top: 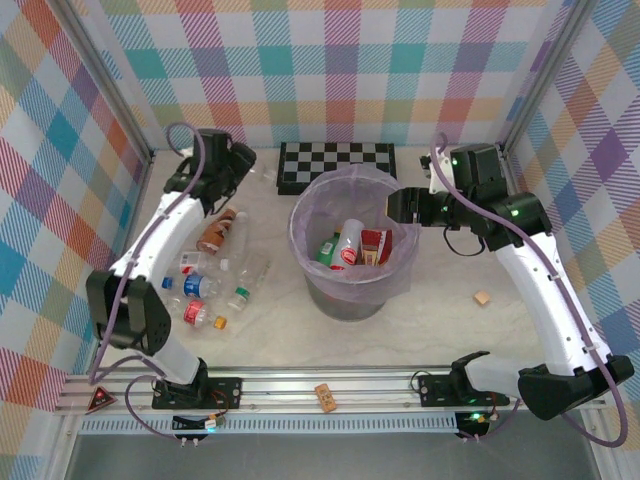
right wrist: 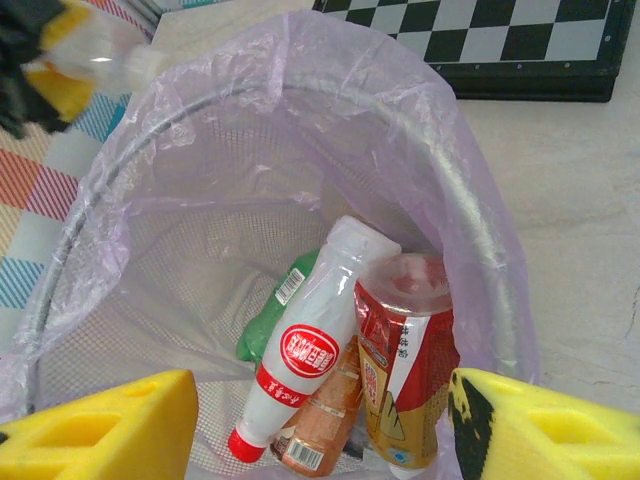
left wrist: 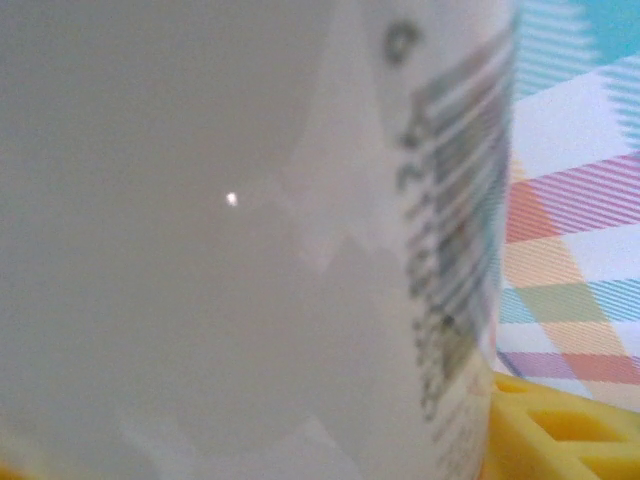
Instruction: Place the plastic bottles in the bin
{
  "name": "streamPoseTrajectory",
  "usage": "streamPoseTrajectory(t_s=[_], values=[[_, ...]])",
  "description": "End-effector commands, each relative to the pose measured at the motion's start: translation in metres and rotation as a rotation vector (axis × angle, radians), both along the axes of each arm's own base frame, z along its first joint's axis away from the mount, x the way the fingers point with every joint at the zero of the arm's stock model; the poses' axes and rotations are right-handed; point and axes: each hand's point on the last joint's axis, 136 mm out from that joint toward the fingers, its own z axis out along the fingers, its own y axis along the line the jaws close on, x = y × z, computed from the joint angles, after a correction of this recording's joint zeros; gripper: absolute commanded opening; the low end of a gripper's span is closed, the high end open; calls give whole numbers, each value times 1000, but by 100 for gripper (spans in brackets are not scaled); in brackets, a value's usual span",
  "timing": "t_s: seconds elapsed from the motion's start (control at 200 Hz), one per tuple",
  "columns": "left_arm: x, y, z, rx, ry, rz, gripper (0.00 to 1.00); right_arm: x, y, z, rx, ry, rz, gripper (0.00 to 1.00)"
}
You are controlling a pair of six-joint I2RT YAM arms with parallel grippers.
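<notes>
My left gripper (top: pixel 248 172) is at the far left, shut on a pale clear plastic bottle (top: pixel 266 176). That bottle (left wrist: pixel 250 250) sits very close in the left wrist view, beside a yellow pad (left wrist: pixel 570 425). Across the bin (right wrist: pixel 480 210), the right wrist view also catches this held bottle (right wrist: pixel 100 45). My right gripper (top: pixel 400 207) hangs open over the right rim of the grey bin (top: pixel 300 245) with its lavender bag, nothing between its yellow fingers (right wrist: pixel 110 430). Inside lie a white red-labelled bottle (right wrist: pixel 305 350), a green one (right wrist: pixel 270 310), an amber one (right wrist: pixel 325 420) and a red-wrapped one (right wrist: pixel 405 370). Several bottles (top: pixel 205 285) lie on the table at the left.
A black-and-white checkerboard (top: pixel 335 165) lies behind the bin. A small tan block (top: pixel 482 298) rests on the table at the right, and another (top: pixel 325 397) sits on the front rail. Checked walls close in the sides and back.
</notes>
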Motion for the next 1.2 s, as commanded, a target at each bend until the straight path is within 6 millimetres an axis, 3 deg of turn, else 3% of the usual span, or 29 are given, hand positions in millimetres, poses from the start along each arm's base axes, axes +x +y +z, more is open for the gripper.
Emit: streamPoseTrajectory(t_s=[0.0,0.23,0.375,0.465,0.665,0.825,1.19], values=[[-26,2,68,126,-139,-128,61,3,-4,7,-8,-14,-18,67],[-76,-48,140,55,-295,-388,45,9,-15,2,-36,24,-96,65],[-112,-103,151,69,-260,-638,41,7,-25,-5,-57,86,-137,63],[-132,-135,146,91,-219,-781,40,4,-32,-9,-44,126,-156,59],[-161,-187,130,89,-182,-981,33,-7,-36,-17,21,204,-140,45],[-175,-233,100,110,-103,-1132,32,-14,-29,-28,55,258,-102,37],[-178,-271,49,212,6,-1227,32,-15,-19,-42,103,288,-60,30]])
